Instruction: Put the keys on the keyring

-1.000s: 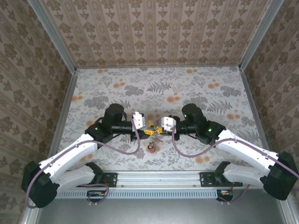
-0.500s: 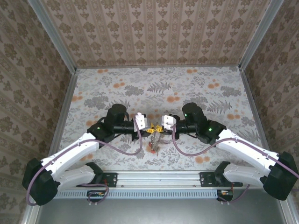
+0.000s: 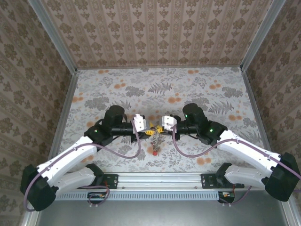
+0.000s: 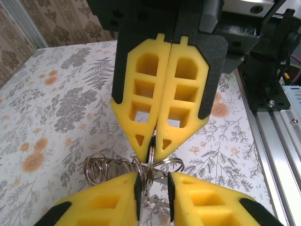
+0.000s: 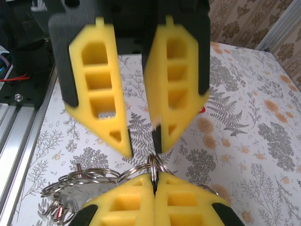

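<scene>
keyring (image 5: 152, 165) | pinched between right fingers (image 5: 127, 203) | left fingers (image 4: 101, 203) parted around it

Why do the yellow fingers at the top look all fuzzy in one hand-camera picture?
Right wrist view: the left gripper is smeared, probably motion blur. Left wrist view: the right gripper, shut on the keyring, looks sharp. Top view: light is even, but the keys are too tiny to see clearly.

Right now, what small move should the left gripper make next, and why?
Probably close the left gripper on the keyring: its jaws stand apart around the ring's wire, while the right gripper is shut on it.
</scene>
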`<state>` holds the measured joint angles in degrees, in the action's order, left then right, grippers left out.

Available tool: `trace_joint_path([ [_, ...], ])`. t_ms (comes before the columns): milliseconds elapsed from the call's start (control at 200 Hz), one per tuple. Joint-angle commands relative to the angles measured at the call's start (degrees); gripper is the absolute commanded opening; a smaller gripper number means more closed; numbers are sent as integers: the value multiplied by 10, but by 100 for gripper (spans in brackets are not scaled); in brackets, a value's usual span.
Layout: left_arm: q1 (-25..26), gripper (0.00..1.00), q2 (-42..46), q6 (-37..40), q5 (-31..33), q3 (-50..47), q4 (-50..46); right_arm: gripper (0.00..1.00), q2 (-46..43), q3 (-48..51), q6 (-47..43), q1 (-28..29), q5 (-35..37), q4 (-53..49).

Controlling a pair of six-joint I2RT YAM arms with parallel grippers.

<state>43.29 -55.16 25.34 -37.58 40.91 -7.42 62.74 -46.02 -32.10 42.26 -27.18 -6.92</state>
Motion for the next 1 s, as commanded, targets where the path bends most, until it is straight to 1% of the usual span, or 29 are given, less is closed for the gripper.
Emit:
trace_joint_path([
  [0,-14,18,27,18,-15,3,-30,0,-9,-15,18,3,13,23],
  [55,-16,14,26,13,-31,3,-27,0,-10,-15,20,3,11,25],
  [90,-16,14,25,2,-40,2,-17,0,-10,-12,22,3,13,27],
  [120,-16,14,23,-10,-44,1,-5,0,-10,-11,25,4,18,32],
  [145,-16,17,21,-26,-42,-1,8,0,-10,-10,28,4,23,37],
  [235,-16,27,8,-113,2,-11,71,0,-10,-6,53,5,27,61],
  [260,-16,30,3,-145,34,-13,88,0,-9,-5,60,4,28,66],
  [310,-15,38,-10,-199,67,-12,111,0,-9,-4,70,6,31,73],
  [350,-13,40,-21,-229,83,-8,118,0,-7,-3,75,8,36,78],
  [390,-8,39,-27,-237,87,-5,119,0,-6,-2,78,10,36,82],
  [415,-3,38,-30,-235,93,-3,115,0,-5,-1,79,11,37,85],
  [445,3,34,-30,-230,99,-3,111,0,-4,0,82,12,37,89],
  [565,10,20,-21,-170,92,1,73,0,-3,0,85,13,32,92],
  [630,10,18,-11,-136,81,7,44,0,-3,-3,82,13,26,85],
  [775,12,18,-8,-45,33,33,-26,0,-4,-6,72,13,5,75],
  [865,12,18,-19,-10,11,42,-51,0,-3,-6,75,13,0,79],
  [895,12,18,-22,-2,-11,43,-54,0,-3,-7,75,14,-2,80],
  [995,12,13,-29,5,-18,47,-52,0,0,-10,76,14,-13,78],
])
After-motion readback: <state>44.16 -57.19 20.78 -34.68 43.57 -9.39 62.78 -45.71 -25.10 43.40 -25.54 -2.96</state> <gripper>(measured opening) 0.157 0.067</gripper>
